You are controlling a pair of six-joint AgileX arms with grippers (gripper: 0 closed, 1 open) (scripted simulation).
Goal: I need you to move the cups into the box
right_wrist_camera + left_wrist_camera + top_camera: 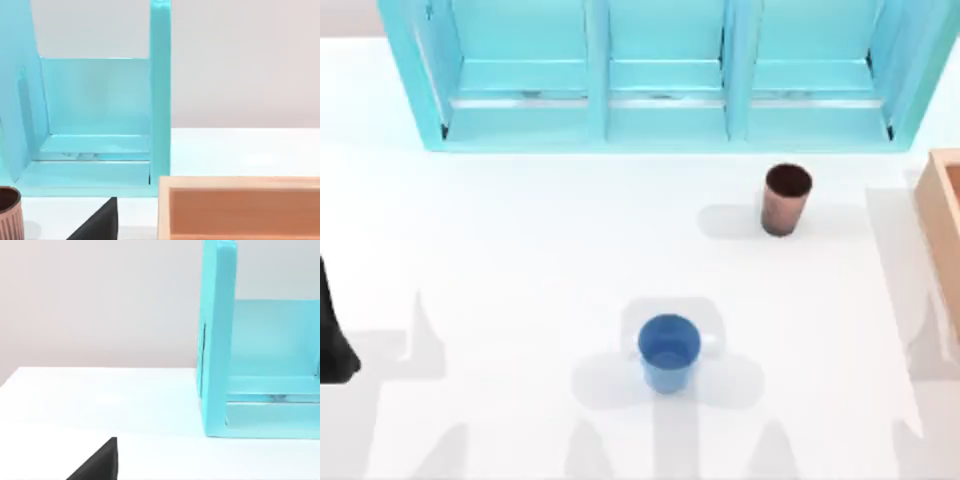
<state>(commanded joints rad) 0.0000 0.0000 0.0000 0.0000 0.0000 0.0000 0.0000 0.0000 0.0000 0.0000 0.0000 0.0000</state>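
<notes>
nothing grasped yet — blue cup (669, 352) and copper cup (785, 199) stand outside the box (942, 205); pincer states untellable — next, reach one.

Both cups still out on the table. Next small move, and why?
Probably bring the right gripper toward the copper cup. It stands upright and untouched on the table, nearer the box at the right edge than the blue cup, so it looks like the shorter carry. The left arm sits at the left edge.
</notes>
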